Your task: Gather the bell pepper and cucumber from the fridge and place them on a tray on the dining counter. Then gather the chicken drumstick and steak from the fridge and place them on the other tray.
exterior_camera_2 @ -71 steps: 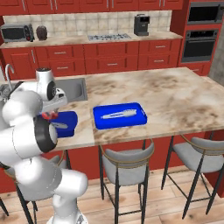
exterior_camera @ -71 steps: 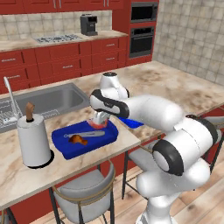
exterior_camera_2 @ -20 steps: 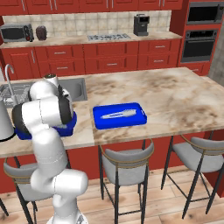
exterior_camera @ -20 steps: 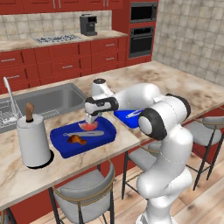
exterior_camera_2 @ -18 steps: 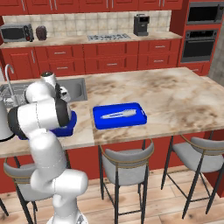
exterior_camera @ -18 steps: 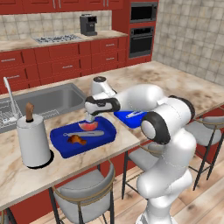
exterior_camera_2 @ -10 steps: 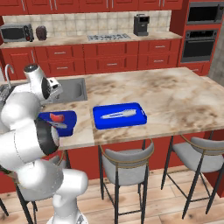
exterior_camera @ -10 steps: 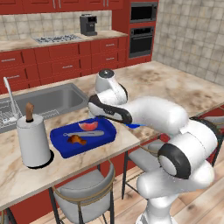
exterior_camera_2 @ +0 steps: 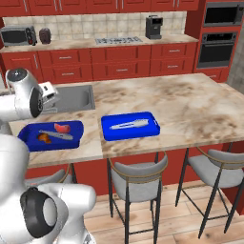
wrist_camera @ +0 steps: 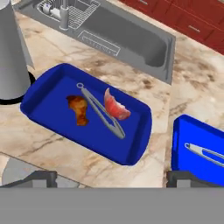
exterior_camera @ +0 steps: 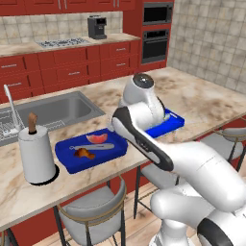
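The steak (wrist_camera: 116, 105), a pinkish-red slab, lies in the left blue tray (wrist_camera: 46, 85) on the dining counter (wrist_camera: 52, 142). The brown chicken drumstick (wrist_camera: 78, 109) rests in the same tray, with metal tongs (wrist_camera: 101, 112) between the two. My gripper (wrist_camera: 116, 179) hangs above the tray's near edge, open, with nothing between its wide-set fingertips (wrist_camera: 41, 178). From the base views the steak (exterior_camera: 97, 138) (exterior_camera_2: 61, 127) and drumstick (exterior_camera: 85, 153) (exterior_camera_2: 44, 138) sit side by side in that tray (exterior_camera: 65, 153). The bell pepper, cucumber and fridge are out of view.
A second blue tray (exterior_camera_2: 129, 131) holding tongs (exterior_camera_2: 128, 125) sits to the right, partly behind my arm in the left base view. A paper towel roll (exterior_camera: 36, 153) stands left of the meat tray. The steel sink (exterior_camera: 57, 108) lies behind. Stools (exterior_camera_2: 136, 176) line the counter front.
My hand has lifted up and back from the meat tray, with the arm swinging round. The steak and drumstick stay where they lie in the tray.
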Robot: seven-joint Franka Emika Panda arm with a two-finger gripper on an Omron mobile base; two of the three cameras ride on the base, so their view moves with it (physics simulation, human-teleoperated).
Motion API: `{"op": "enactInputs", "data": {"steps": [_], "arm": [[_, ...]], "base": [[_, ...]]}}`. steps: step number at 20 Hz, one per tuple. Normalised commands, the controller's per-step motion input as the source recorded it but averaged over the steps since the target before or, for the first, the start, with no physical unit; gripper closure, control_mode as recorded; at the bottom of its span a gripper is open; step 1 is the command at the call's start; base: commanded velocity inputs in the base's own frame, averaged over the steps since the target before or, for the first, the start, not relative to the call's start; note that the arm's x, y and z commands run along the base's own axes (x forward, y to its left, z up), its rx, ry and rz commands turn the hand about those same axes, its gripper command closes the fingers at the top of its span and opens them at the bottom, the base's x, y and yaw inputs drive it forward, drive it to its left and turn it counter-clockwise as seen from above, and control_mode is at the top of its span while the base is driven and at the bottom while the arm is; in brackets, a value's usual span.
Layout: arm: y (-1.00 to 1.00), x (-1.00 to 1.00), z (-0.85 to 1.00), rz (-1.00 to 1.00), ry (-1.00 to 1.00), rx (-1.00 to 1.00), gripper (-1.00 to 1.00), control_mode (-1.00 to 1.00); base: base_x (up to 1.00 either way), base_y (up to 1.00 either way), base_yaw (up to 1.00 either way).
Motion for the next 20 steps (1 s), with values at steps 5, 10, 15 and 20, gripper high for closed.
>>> {"op": "enactInputs", "data": {"steps": [5,10,15,20], "arm": [[-0.25,-1.0,0.45,-0.12,-0.08,0.19,-1.0,-1.0],[-0.18,-1.0,0.32,-0.12,-0.07,0.14,-1.0,-1.0],[-0.18,-1.0,0.4,-0.11,-0.02,0.12,-1.0,-1.0],[-0.23,-1.0,0.55,-0.1,0.0,0.11,-1.0,-1.0]], "base": [[0.0,0.0,0.0],[0.0,0.0,0.0],[0.0,0.0,0.0],[0.0,0.0,0.0]]}}
